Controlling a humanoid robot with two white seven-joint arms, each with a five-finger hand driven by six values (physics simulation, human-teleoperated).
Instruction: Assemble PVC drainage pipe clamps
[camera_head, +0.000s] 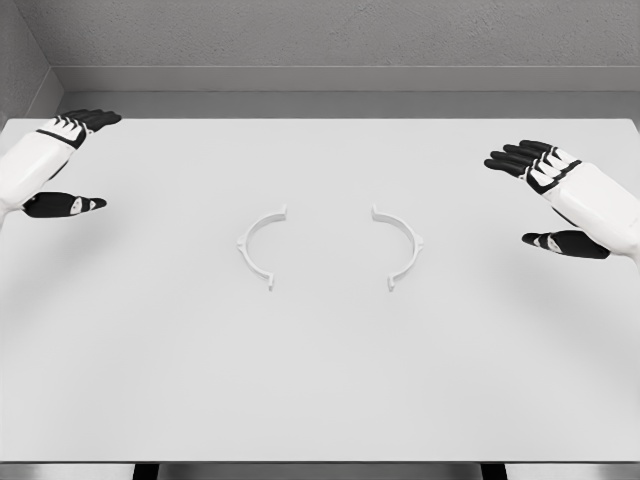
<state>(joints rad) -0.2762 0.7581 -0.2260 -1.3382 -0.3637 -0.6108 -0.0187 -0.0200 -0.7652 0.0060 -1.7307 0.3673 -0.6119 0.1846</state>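
Two white half-ring clamp pieces lie flat near the middle of the white table (320, 380). The left clamp half (256, 246) curves open toward the right, and the right clamp half (402, 246) curves open toward the left; a gap separates them. My left hand (66, 160) hovers at the far left edge, well apart from the left half, fingers spread and holding nothing. My right hand (545, 195) hovers at the far right, also well away from the right half, with fingers extended and thumb out, holding nothing.
A grey wall runs behind the table's far edge (320, 118). The table's front edge (320, 462) shows at the bottom, with dark legs below it.
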